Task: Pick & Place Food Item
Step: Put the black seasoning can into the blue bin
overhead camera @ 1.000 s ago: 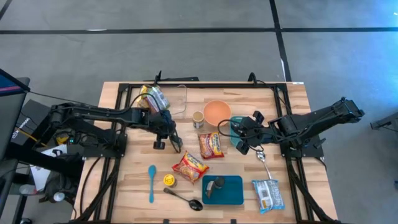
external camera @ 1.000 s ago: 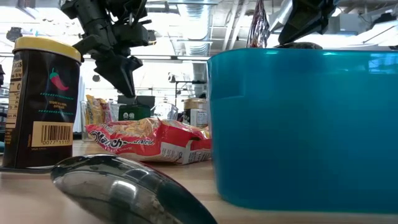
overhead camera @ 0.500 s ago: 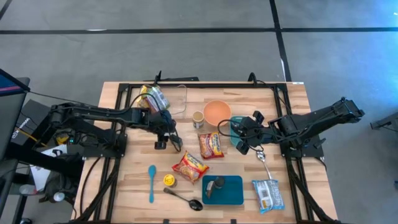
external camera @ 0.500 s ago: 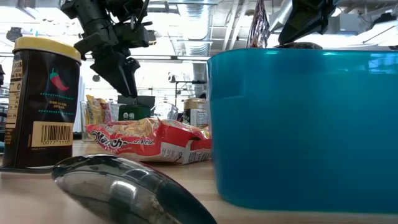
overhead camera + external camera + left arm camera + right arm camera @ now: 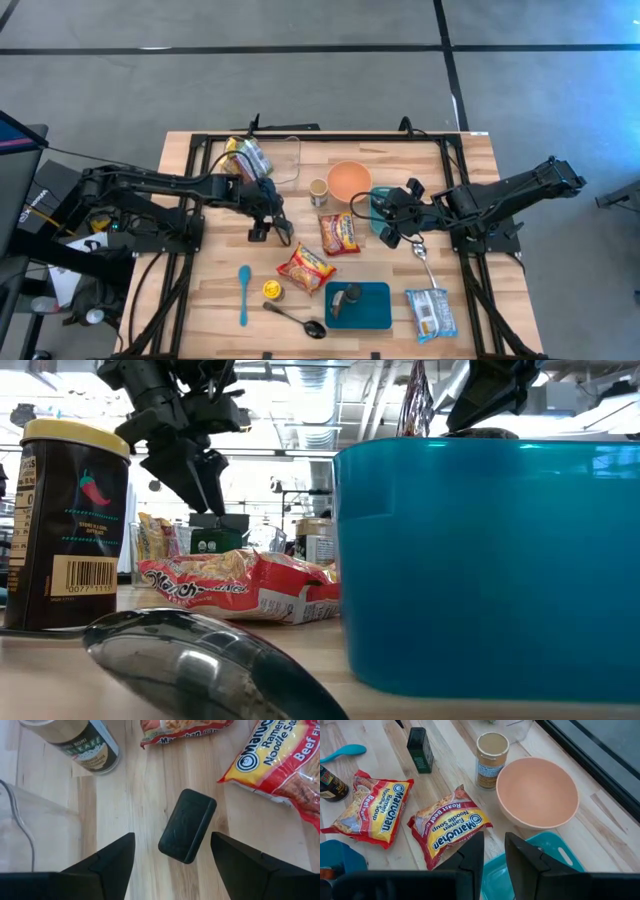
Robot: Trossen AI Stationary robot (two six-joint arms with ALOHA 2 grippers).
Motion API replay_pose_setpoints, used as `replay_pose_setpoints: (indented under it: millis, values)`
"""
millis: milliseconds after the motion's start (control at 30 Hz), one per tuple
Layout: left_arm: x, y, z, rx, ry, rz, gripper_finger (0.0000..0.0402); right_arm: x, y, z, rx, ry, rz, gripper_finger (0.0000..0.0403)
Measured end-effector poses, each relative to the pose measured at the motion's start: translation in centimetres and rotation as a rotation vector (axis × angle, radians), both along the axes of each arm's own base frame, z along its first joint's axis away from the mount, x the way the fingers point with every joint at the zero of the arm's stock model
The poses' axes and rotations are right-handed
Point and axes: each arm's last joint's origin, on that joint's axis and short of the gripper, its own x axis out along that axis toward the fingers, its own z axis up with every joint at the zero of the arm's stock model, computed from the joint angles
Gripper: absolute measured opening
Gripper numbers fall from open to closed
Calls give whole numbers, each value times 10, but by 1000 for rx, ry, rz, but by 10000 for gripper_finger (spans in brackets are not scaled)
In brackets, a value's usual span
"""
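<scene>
Two red-and-yellow ramen packets lie flat on the wooden table, one [image 5: 339, 233] at the middle and one [image 5: 305, 267] nearer the front. A small dark green box [image 5: 187, 825] rests on the table left of them. My left gripper [image 5: 172, 836] hangs open just above this box, slanting down, with a finger on either side and clear of it; the low view shows it [image 5: 193, 478] above the table. My right gripper [image 5: 494, 840] hovers over a teal container [image 5: 555, 852] right of the packets, its fingers a narrow gap apart with nothing between them.
An orange bowl [image 5: 348, 180] and a small jar [image 5: 318, 191] stand behind the packets, and a clear tub [image 5: 287, 160] at the back left. Near the front are a blue spoon [image 5: 244, 293], a yellow-lidded spice jar [image 5: 272, 290], a metal spoon [image 5: 297, 320], a teal tray [image 5: 372, 310] and a white packet [image 5: 430, 312].
My left gripper has opened where it stands, its fingers spreading apart above the dark green box. The box and the packets lie where they were.
</scene>
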Motion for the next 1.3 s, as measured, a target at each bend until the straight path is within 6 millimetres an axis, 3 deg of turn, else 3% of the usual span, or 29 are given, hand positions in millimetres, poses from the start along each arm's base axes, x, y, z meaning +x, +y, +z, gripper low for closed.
replay_pose_setpoints:
  millis: [800, 1300]
  values:
    - [19, -2, -45, -4, 149, -37, 247, 0, 0, 0, -1, 2, 0, 72]
    - [20, -16, -47, -43, 153, -95, 196, 0, 0, 0, 0, 2, -1, 72]
